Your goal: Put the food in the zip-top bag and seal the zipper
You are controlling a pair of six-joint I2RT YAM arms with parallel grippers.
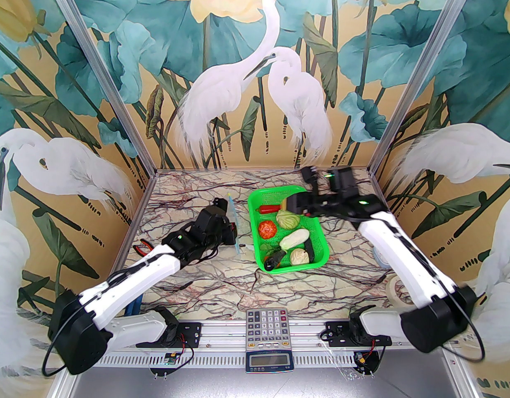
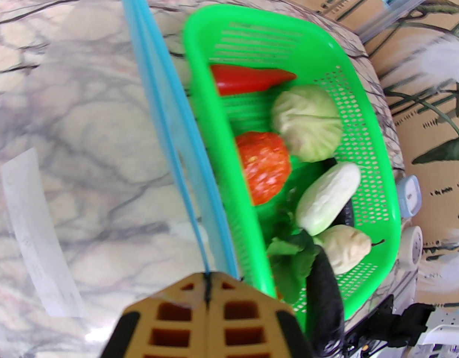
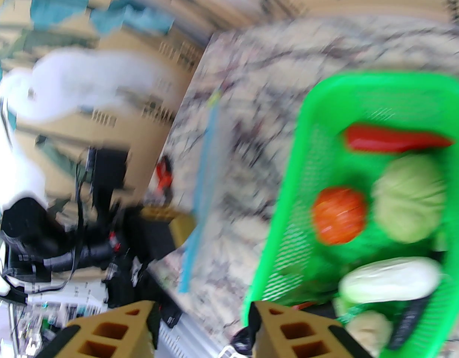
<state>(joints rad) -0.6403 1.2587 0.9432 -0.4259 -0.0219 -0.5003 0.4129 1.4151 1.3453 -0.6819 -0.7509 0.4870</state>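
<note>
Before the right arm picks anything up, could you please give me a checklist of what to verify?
1. Left gripper shut on the zipper: ok.
2. Right gripper open and empty: ok.
3. Right gripper above the green basket, near the green cabbage: ok.
4. Zip-top bag mouth spread wide enough for food: cannot tell.
5. Food in the bag: not ok; the pieces seen lie in the basket.
</note>
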